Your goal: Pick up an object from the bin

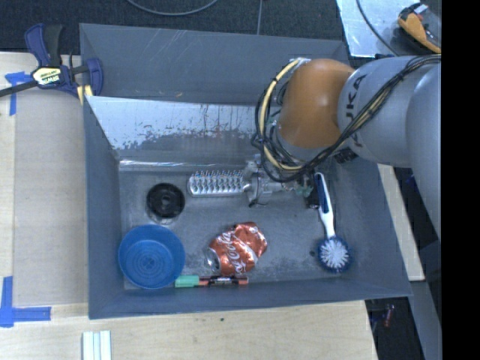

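Much of the gripper point(256, 189) hides beneath cables point(268, 122).

**Where the things lie in the bin**

Six loose things lie apart on the floor of the grey metal bin point(101, 223). Toward the back wall a silver ridged metal brush point(216, 183) lies left to right, with the gripper point(257, 190) at its right end. Just left of it, slightly nearer the front, sits a black round disc point(165, 199). A blue round plastic lid point(151, 256) is in the front left corner. A crushed red drinks can point(237, 249) lies at front centre, right of the lid. A green-capped marker pen point(212, 280) lies just before the can, along the front wall. At the right, a blue-handled white-bristled dish brush point(326, 220) runs back to front, head frontmost.
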